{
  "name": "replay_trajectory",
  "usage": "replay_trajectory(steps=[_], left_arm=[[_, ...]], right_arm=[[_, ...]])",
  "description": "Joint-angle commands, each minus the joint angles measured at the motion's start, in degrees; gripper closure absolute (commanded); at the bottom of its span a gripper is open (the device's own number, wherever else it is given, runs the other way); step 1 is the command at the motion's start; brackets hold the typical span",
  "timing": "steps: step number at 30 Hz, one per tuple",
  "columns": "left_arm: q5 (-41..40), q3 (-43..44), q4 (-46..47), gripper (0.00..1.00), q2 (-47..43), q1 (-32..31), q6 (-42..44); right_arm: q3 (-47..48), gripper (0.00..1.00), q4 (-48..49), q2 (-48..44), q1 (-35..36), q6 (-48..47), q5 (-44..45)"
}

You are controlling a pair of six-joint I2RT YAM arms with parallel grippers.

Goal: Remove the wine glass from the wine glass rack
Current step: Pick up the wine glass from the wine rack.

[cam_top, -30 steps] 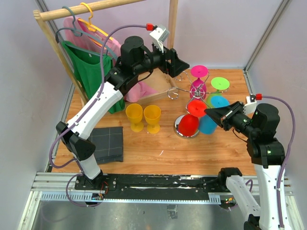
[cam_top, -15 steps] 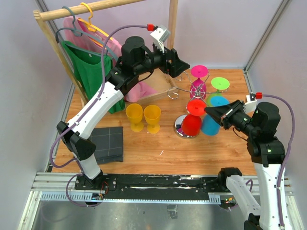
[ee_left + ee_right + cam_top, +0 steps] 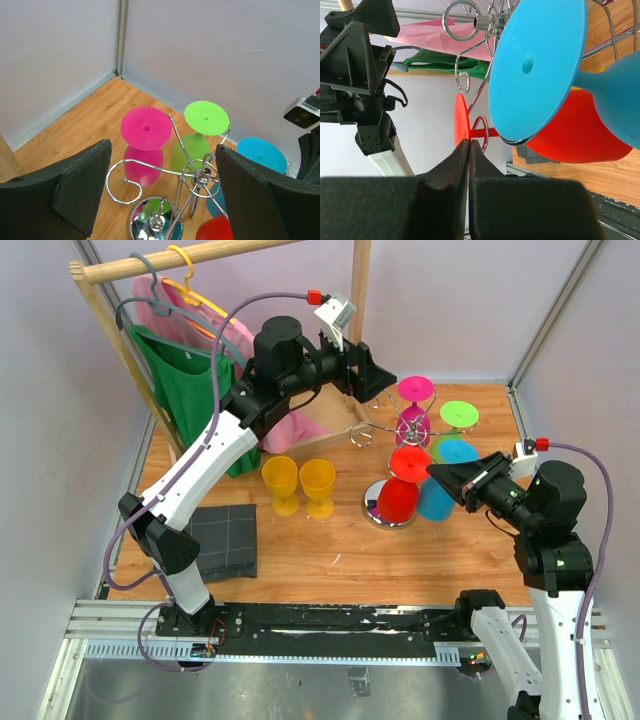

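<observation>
The chrome wine glass rack (image 3: 375, 508) stands right of centre, with red, blue, pink and green glasses hanging upside down from it. My right gripper (image 3: 432, 471) is shut on the rim of the red wine glass's foot (image 3: 410, 462). The right wrist view shows my right gripper (image 3: 469, 141) pinching that red disc (image 3: 460, 120), with the stem still in a hook ring and the red bowl (image 3: 570, 130) behind the blue glass (image 3: 535, 70). My left gripper (image 3: 365, 375) is open and empty above and to the left of the rack's hub (image 3: 200, 172), its fingers clear of the hub.
A pink glass (image 3: 416, 390), a green glass (image 3: 459, 415) and a blue glass (image 3: 457, 452) hang close round the red one. Two yellow glasses (image 3: 298, 483) stand left of the rack. A wooden clothes rack (image 3: 200, 255) with garments stands back left, and a dark cloth (image 3: 222, 538) lies front left.
The red glass's bowl has swung slightly to the right under the rack, and my right arm has shifted a little. The left arm has not moved.
</observation>
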Motion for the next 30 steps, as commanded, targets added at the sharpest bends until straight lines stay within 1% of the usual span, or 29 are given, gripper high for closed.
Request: replay_trajectory(steps=[1, 12, 30], left_arm=[[0.07, 1.58, 0.55, 0.10, 0.27, -0.63, 0.55], [0.28, 1.58, 0.42, 0.11, 0.33, -0.81, 0.55], [0.24, 1.58, 0.20, 0.11, 0.51, -0.98, 1.00]], right_arm=[[-0.82, 0.99, 2.87, -0.93, -0.13, 1.70, -0.57], [-0.03, 0.99, 3.05, 0.28, 0.07, 0.73, -2.34], [1.73, 0.99, 3.63, 2.85, 4.32, -0.93, -1.32]])
